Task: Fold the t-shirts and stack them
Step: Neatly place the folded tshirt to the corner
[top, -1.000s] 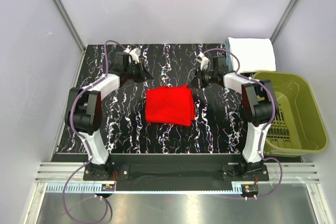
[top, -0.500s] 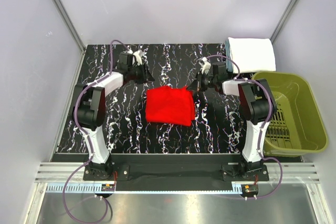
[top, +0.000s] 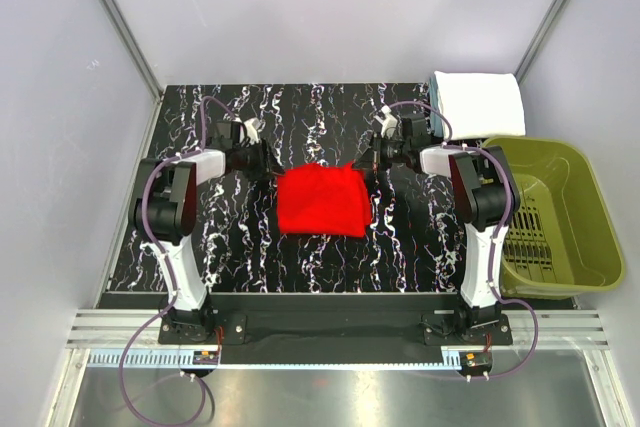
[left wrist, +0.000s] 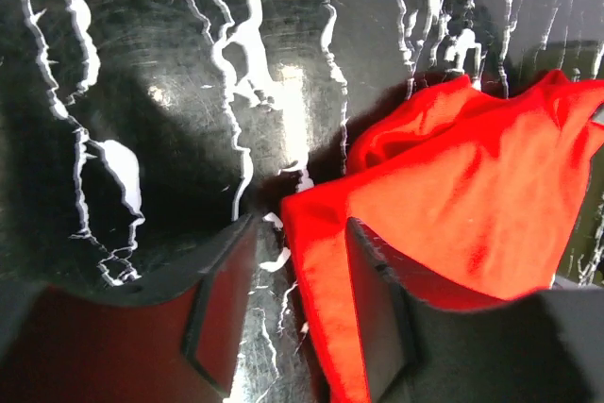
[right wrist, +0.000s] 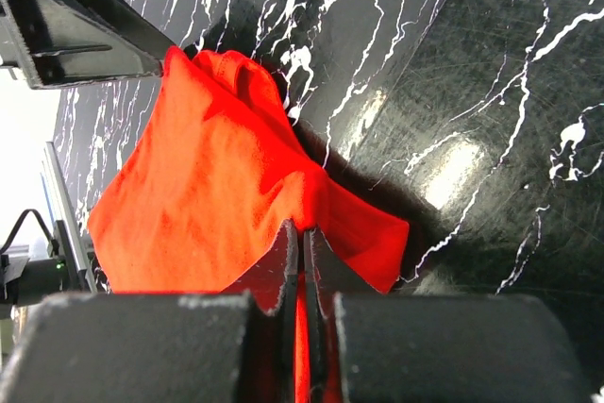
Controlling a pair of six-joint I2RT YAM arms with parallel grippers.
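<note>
On the left of the tabletop [top: 215,237], I see my left end effector [left wrist: 297,233] with jaws parted, holding nothing, just beside the red t-shirt [top: 322,201] at the centre; the right end effector [right wrist: 304,238] pinches its far right corner.

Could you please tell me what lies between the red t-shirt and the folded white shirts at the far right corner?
In the top view, the right hand, shut on the red t-shirt, and its wrist fill that stretch over the marbled table.
</note>
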